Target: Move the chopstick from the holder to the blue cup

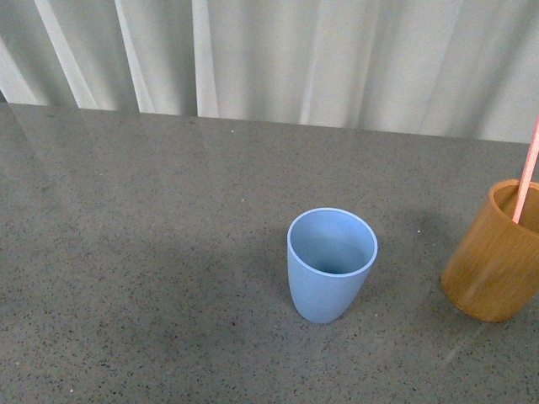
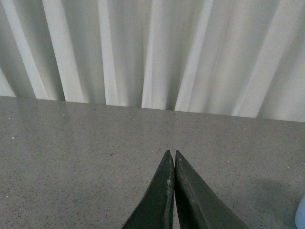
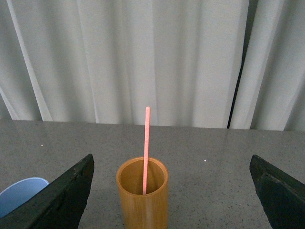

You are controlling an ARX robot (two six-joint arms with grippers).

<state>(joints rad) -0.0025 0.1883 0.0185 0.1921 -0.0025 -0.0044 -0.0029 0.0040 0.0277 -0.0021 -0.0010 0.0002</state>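
Note:
The light blue cup (image 1: 331, 264) stands upright and empty on the grey table, right of the middle. The orange-brown wooden holder (image 1: 495, 251) stands at the right edge of the front view with one salmon-pink chopstick (image 1: 527, 172) standing in it. In the right wrist view the holder (image 3: 142, 196) and chopstick (image 3: 146, 148) sit between my right gripper's (image 3: 171, 164) wide-open jaws, a little ahead of them. The blue cup's rim (image 3: 19, 193) shows beside one finger. My left gripper (image 2: 171, 155) is shut and empty above bare table. Neither arm shows in the front view.
The grey speckled table (image 1: 152, 252) runs back to a white pleated curtain (image 1: 278, 55). A sliver of the blue cup (image 2: 300, 214) shows at the edge of the left wrist view.

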